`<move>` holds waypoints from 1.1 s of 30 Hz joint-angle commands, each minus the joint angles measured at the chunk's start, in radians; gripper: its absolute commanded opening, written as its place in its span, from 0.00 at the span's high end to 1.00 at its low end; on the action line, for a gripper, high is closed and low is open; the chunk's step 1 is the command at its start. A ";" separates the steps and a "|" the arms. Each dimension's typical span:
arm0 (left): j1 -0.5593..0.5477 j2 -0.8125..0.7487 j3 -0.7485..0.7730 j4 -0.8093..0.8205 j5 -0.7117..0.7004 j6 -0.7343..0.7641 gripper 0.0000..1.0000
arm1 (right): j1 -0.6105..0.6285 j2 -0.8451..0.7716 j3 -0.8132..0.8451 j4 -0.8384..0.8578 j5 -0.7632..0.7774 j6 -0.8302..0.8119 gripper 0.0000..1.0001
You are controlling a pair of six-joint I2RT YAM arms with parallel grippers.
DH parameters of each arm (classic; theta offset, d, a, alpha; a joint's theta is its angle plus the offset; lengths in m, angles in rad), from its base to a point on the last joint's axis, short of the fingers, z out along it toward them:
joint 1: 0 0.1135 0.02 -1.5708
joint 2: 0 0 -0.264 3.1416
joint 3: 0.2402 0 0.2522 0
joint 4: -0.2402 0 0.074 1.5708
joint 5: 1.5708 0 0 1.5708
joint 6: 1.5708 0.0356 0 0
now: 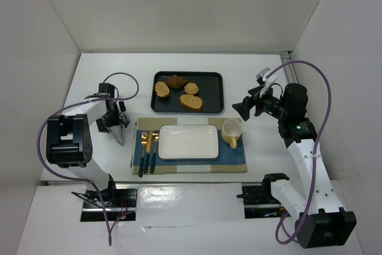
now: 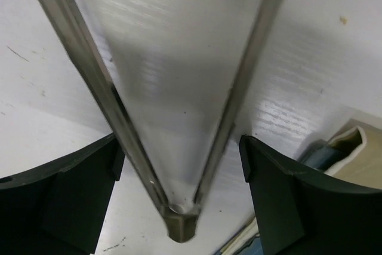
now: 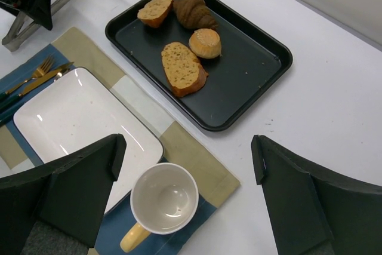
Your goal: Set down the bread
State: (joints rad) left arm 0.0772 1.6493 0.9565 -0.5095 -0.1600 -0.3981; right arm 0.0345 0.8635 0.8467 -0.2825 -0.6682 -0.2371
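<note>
Counter (image 1: 179, 67), white, carries a black rectangular tray (image 1: 216, 95); at its far edge, left of centre, lies the dark brown croissant (image 1: 175, 80), touching a golden slice. Left fingers (image 1: 117, 125) clamp steel tongs (image 1: 119, 131); right fingers (image 1: 243, 109) spread empty. Tongs might snag that slice instead.

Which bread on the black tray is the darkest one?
The small dark brown crescent-shaped croissant at the far edge of the black metal tray. The other three pieces are two lighter golden toasted slices and a small round golden bun; only this one is ridged with tapering ends.
</note>
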 commanded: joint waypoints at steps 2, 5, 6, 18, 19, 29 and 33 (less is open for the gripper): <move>0.035 0.049 0.027 -0.010 0.043 0.018 0.08 | -0.004 -0.023 0.020 0.008 -0.011 -0.013 0.00; 0.047 0.069 0.036 -0.011 0.065 0.027 0.18 | -0.004 -0.032 0.020 0.008 -0.021 -0.013 0.00; 0.056 0.069 0.036 -0.011 0.065 0.027 0.30 | -0.004 -0.032 0.020 0.008 -0.021 -0.013 0.00; 0.012 -0.087 0.065 0.000 0.209 0.018 1.00 | -0.004 -0.023 0.020 0.008 -0.039 -0.022 0.00; 0.000 -0.106 0.076 0.000 0.239 0.007 1.00 | -0.004 -0.023 0.020 0.008 -0.039 -0.022 0.00; -0.234 -0.082 0.423 -0.124 0.416 -0.005 0.89 | -0.004 -0.014 0.020 0.008 -0.039 -0.022 0.00; -0.290 -0.010 0.548 -0.159 0.430 0.007 0.51 | -0.004 -0.014 0.020 0.008 -0.050 -0.022 0.00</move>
State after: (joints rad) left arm -0.1951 1.5818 1.4296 -0.6132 0.2176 -0.3935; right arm 0.0345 0.8547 0.8467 -0.2825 -0.6960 -0.2520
